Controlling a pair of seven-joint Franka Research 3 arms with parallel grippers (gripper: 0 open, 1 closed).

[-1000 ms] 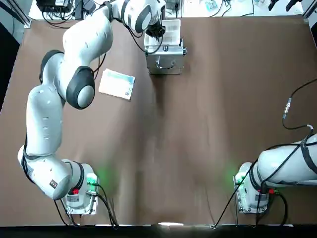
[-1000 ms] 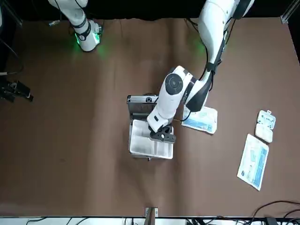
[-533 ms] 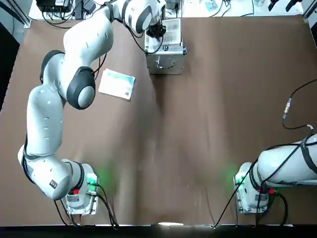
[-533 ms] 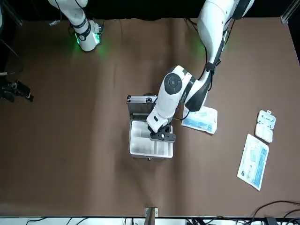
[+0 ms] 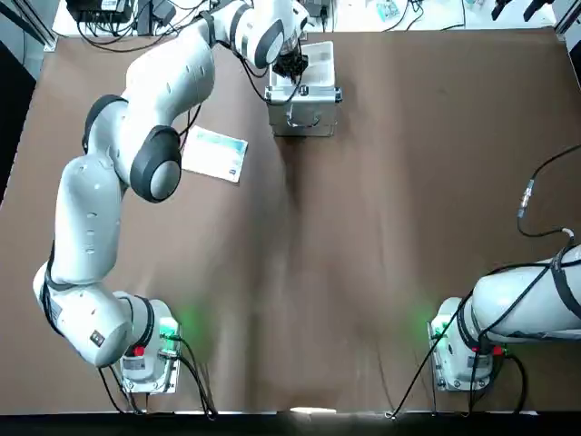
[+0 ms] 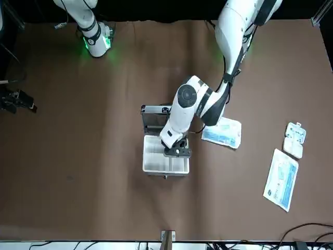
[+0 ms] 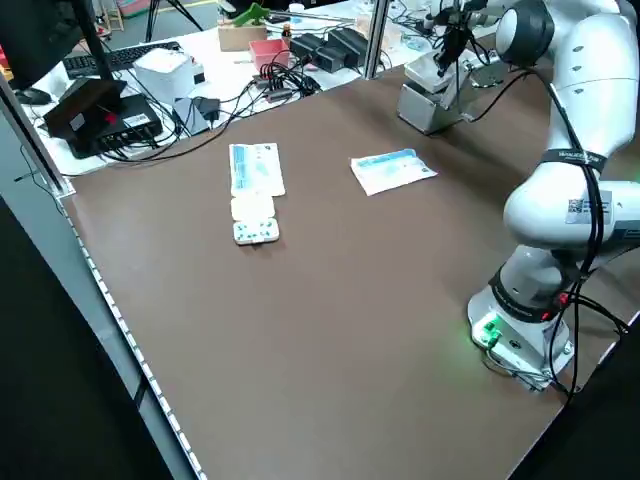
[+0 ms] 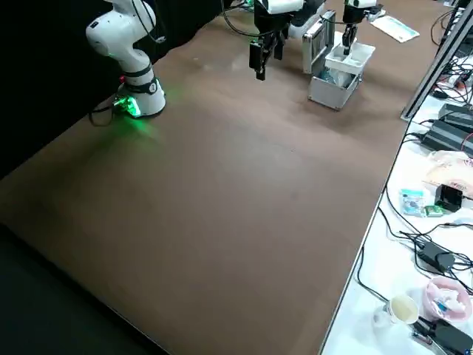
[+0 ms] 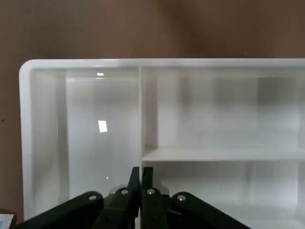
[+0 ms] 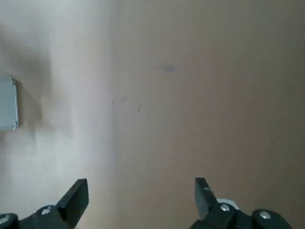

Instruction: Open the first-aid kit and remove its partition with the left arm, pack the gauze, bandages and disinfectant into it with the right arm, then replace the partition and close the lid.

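The first-aid kit (image 5: 302,107) stands open at the table's far edge, its lid (image 6: 154,117) upright with the handle facing the arms. The white partition (image 6: 158,160) is held above the case, its compartments filling the left wrist view (image 9: 200,114). My left gripper (image 9: 141,174) is down in it, shut on a thin divider wall, and shows from above as well (image 5: 292,64). My right gripper (image 10: 141,191) is open over bare table, far to the right of the kit (image 6: 15,101). The disinfectant is out of view. I cannot tell which packets are gauze or bandages.
A white-and-blue packet (image 5: 214,153) lies just left of the kit. A long pale packet (image 6: 281,179) and a small white blister pack (image 6: 294,139) lie farther left. Cables and boxes crowd the bench (image 7: 150,90) beyond the table's far edge.
The left wrist has shifted slightly toward the robot's right over the case, still gripping the partition. The right arm has not moved.
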